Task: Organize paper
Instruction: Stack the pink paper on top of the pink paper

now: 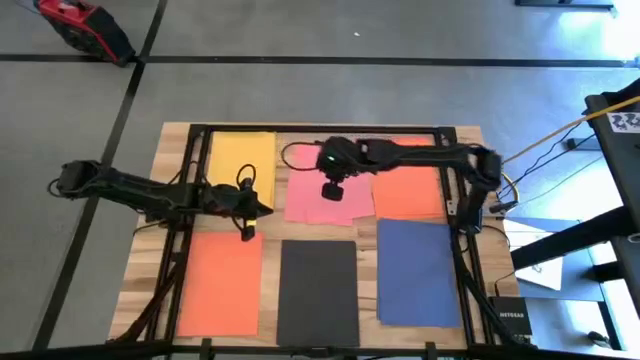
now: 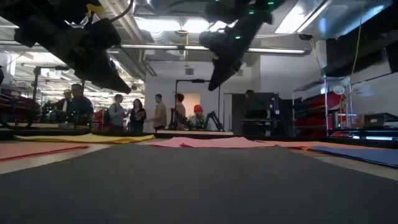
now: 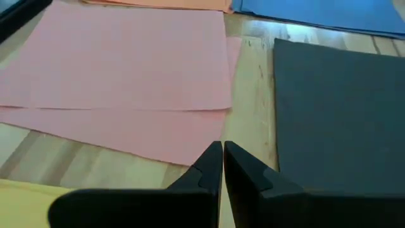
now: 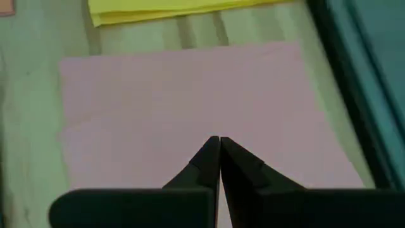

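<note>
Overhead looks down; low level; wrists close over pink paper (image 3: 120, 69).

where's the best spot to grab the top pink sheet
Probably its corner nearest the black sheet. There the top pink sheet sits askew on the pink one beneath, edges offset. It lies flat, so come from above with the right gripper and pinch.

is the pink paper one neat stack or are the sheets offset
Offset. In the left wrist view the upper pink paper sits skewed, leaving a lower sheet's edge sticking out beyond it.

Robotics lab, equipment racks (image 2: 336, 115), onlookers (image 2: 118, 115)
</note>
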